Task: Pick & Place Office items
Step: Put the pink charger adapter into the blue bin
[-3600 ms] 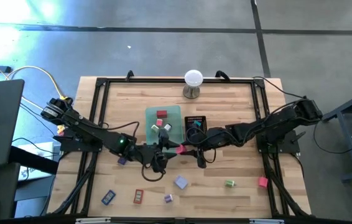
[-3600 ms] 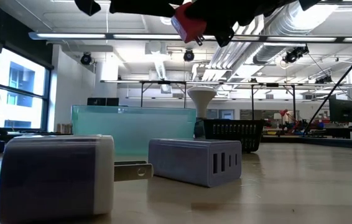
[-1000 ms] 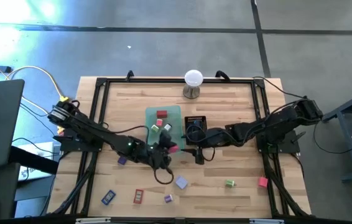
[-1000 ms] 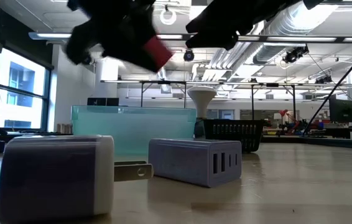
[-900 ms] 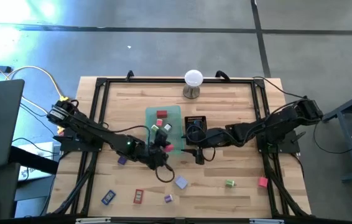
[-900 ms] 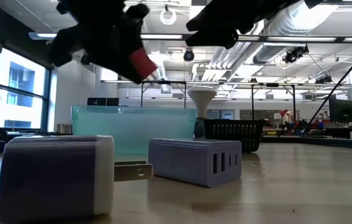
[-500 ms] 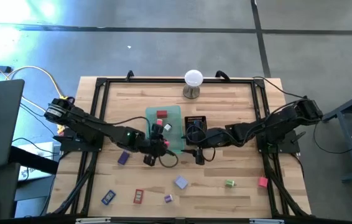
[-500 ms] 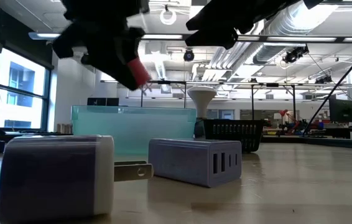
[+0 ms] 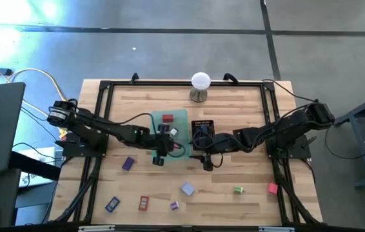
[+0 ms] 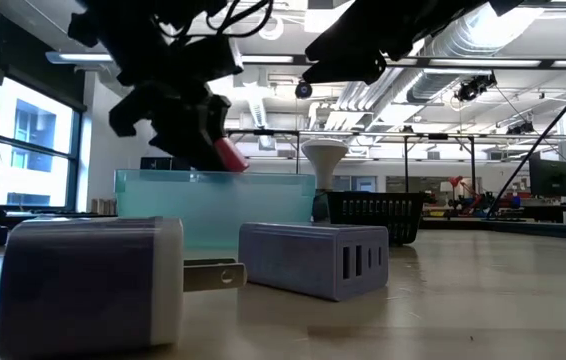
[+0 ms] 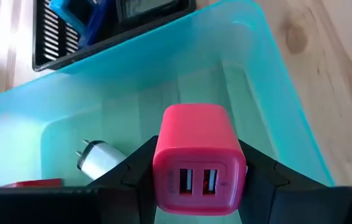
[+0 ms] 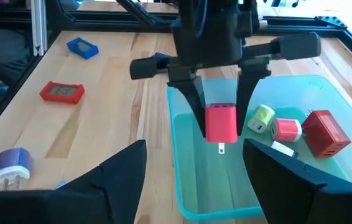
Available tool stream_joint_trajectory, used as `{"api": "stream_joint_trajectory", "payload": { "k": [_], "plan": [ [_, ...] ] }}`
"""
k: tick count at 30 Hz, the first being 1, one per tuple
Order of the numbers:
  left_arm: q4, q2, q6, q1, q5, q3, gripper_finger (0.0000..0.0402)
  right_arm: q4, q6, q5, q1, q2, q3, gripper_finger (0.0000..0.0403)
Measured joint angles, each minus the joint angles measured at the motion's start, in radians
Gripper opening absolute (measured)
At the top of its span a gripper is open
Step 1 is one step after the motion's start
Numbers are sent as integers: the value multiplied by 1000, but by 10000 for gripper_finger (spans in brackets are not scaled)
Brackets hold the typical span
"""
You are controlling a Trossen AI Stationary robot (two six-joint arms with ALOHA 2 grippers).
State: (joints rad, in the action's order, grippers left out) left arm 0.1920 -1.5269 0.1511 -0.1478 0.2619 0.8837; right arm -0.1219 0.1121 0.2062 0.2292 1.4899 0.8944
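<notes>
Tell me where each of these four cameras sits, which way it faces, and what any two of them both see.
High view: above the table, looking straight down; both arms show, left gripper over the green tray, right gripper beside it.
Low view: at table-top height, looking level across; both arms come in from above, with a purple charger close in front.
Left wrist view: on the left arm, looking down into the green tray past its own fingers.
Right wrist view: on the right arm, facing the left gripper.
Shared: both wrist views show the pink charger gripped over the tray.

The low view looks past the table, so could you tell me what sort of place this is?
Probably a robotics lab or workshop: exposed ceiling ducts, rows of metal-framed workbenches, and a polished concrete floor.
</notes>
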Motion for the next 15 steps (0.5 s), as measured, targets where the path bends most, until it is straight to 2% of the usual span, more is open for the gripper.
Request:
{"api": "stream_joint_trajectory", "payload": {
  "k": [5, 15],
  "plan": [
    [-50, 0, -18, 2, 0, -54, 148, 0, -1, 0, 0, 0, 0, 255],
    [-61, 0, -31, 4, 0, -59, 150, -2, -3, 0, 0, 0, 0, 255]
  ]
}}
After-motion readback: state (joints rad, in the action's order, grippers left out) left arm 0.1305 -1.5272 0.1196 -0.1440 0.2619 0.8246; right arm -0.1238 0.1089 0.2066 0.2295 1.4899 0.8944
